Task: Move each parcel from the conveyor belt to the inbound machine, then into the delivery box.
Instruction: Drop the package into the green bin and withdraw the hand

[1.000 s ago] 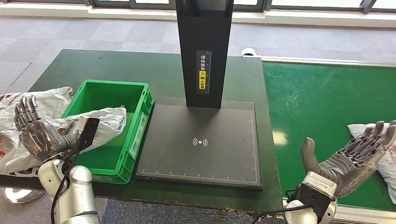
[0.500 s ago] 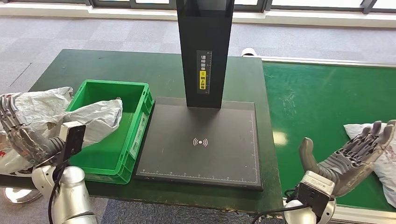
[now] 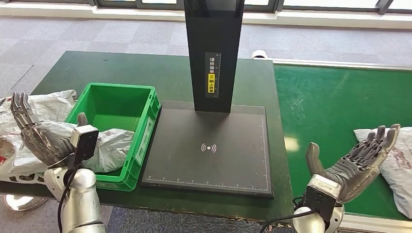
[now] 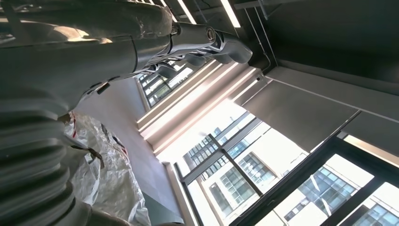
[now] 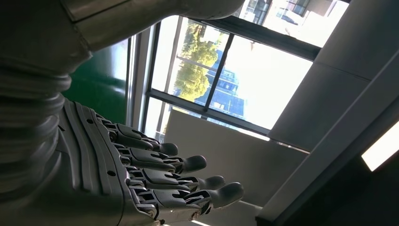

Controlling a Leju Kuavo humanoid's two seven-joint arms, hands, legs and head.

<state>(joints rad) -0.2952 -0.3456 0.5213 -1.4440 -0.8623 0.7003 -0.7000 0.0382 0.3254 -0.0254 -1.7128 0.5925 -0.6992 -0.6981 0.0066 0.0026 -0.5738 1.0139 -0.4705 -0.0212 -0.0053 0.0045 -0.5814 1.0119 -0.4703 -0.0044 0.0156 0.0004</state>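
A crumpled grey parcel (image 3: pixel 111 145) lies in the green delivery box (image 3: pixel 121 97), its left end draped over the box's left rim. My left hand (image 3: pixel 39 138) is just outside that rim, palm up with fingers (image 4: pixel 202 37) spread, at the parcel's left end. A white parcel (image 3: pixel 391 150) lies on the green conveyor belt (image 3: pixel 330 107) at the far right. My right hand (image 3: pixel 359 162) hovers palm up over the belt's front edge, just left of that parcel, with its fingers (image 5: pixel 188 181) apart and nothing in them. The inbound machine's black plate (image 3: pixel 209 145) is bare.
The machine's black column (image 3: pixel 214 53) rises behind the plate, between box and belt. More crumpled plastic parcels (image 3: pixel 43 104) are heaped on the dark green table (image 3: pixel 145 68) left of the box; the same plastic (image 4: pixel 103 165) lies beside my left wrist.
The grey parcel has dropped from my raised left hand down into the green box. My left hand swung out left, then back to the rim. My right hand sank slightly.
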